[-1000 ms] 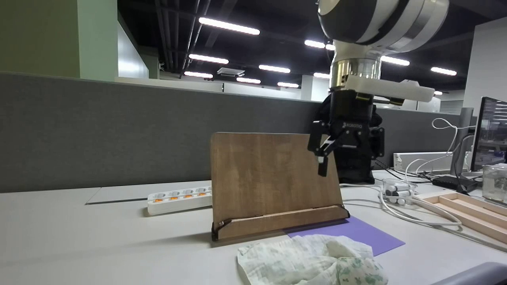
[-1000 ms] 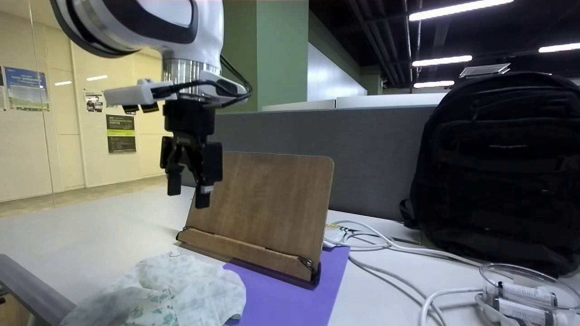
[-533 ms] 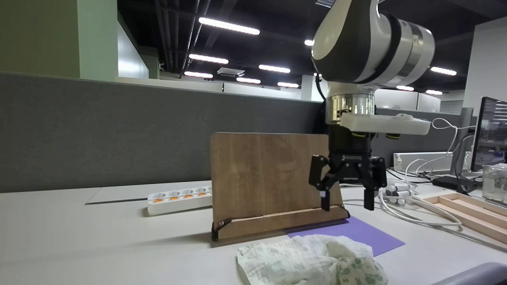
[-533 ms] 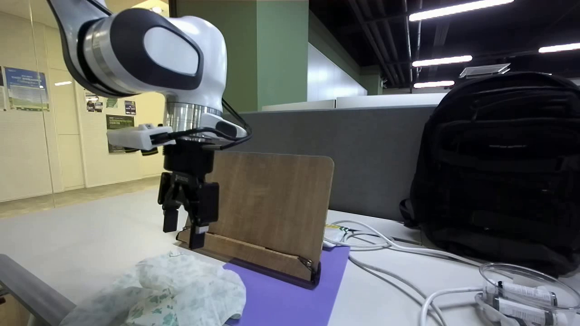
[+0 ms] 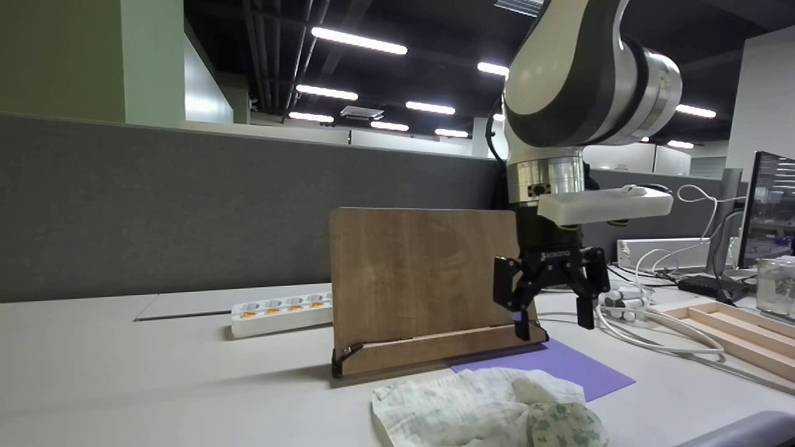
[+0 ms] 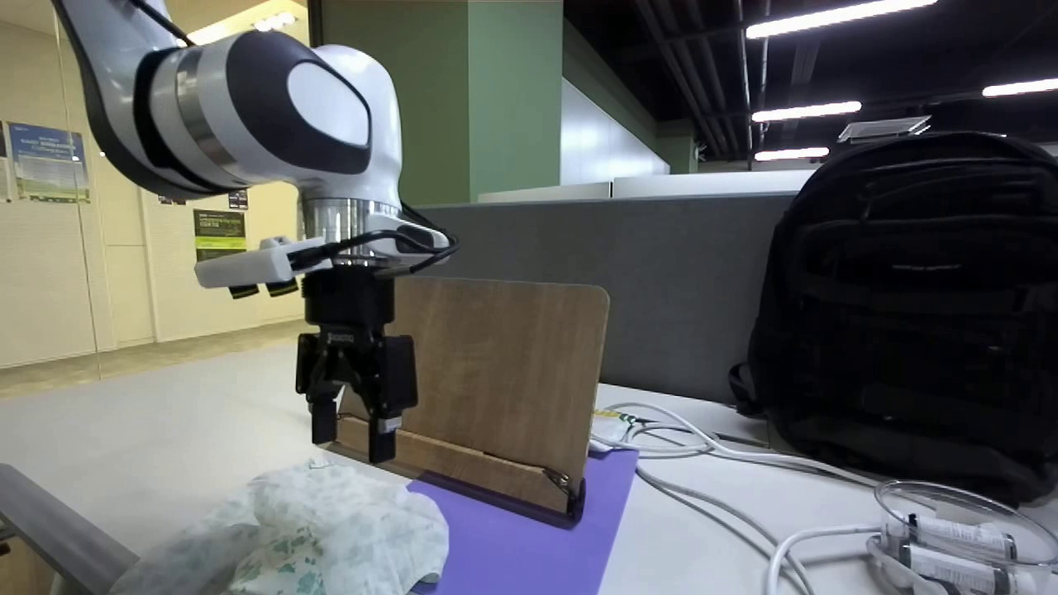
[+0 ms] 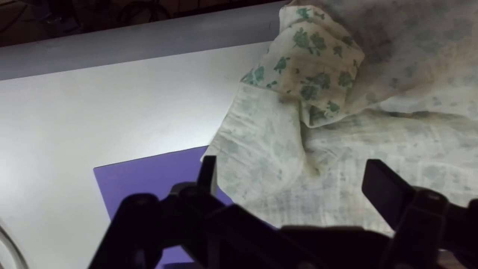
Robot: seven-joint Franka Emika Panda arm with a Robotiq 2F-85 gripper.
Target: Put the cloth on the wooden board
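Cloth [image 7: 366, 134] lies near the edge of the surface [image 7: 112, 116], overlapping the sheet [image 6: 529, 552]. Your fingers [image 7: 386, 192] are spread above it. The step, I judge, is reaching; next you lower, pinch a fold, then carry it to the board [image 5: 428, 273].

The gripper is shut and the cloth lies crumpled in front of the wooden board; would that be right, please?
Not quite: the gripper is open, its fingers apart in the wrist view. The cloth does lie crumpled in front of the wooden board.
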